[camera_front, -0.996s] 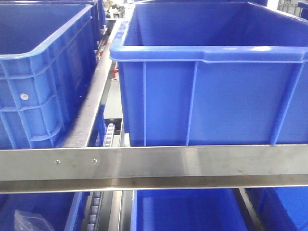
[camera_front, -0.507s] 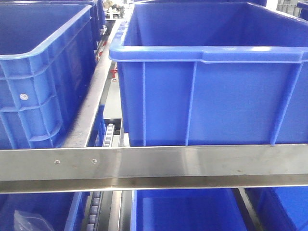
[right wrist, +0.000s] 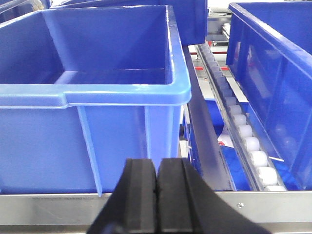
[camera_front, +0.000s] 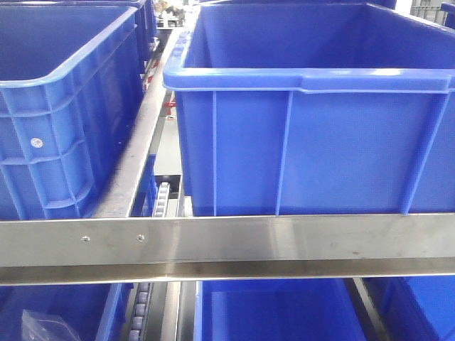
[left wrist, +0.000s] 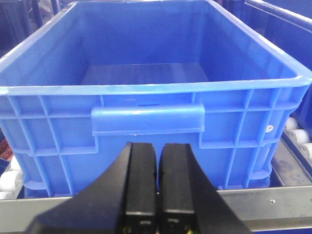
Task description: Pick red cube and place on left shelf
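Observation:
No red cube shows in any view. My left gripper [left wrist: 159,146] is shut with nothing between its black fingers; it hangs in front of an empty blue bin [left wrist: 146,88], just below the bin's handle [left wrist: 147,119]. My right gripper [right wrist: 157,163] is also shut and empty, in front of the right corner of another blue bin [right wrist: 97,92]. Neither gripper shows in the front view, where two blue bins [camera_front: 64,128] [camera_front: 313,142] stand side by side on a rack behind a steel rail [camera_front: 227,245]. I cannot tell which part is the left shelf.
A steel divider [camera_front: 135,156] runs between the two upper bins. White rollers [right wrist: 246,136] line the lane right of the right gripper, with a further blue bin [right wrist: 273,63] beyond. Below the rail sit a lower blue bin [camera_front: 277,309] and a clear plastic bag [camera_front: 43,325].

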Tool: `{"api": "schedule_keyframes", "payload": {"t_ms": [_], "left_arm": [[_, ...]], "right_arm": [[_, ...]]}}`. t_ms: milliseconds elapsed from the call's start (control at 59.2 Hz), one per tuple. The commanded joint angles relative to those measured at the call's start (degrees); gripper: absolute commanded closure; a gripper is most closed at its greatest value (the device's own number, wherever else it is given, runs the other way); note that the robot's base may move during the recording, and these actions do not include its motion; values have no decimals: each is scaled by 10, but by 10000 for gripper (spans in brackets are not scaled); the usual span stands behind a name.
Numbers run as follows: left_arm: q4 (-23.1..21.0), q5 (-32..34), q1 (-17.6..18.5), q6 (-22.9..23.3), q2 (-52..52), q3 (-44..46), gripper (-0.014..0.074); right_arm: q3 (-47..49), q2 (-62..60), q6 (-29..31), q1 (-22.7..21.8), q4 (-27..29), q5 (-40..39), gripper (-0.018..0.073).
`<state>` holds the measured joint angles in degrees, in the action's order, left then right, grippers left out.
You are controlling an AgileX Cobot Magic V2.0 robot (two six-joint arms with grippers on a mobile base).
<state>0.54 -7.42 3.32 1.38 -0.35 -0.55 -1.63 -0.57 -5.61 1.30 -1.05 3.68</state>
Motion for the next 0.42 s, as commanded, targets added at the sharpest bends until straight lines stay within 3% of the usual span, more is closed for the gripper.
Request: {"api": "schedule_keyframes", "payload": {"t_ms": [0,405], "left_arm": [[-2,50,2,0,-9,-13,495],[-2,50,2,0,-9,-13,495]], "right_arm": [[9,-12,4,-4,-7,-44,507],[9,-12,4,-4,-7,-44,507]]}}
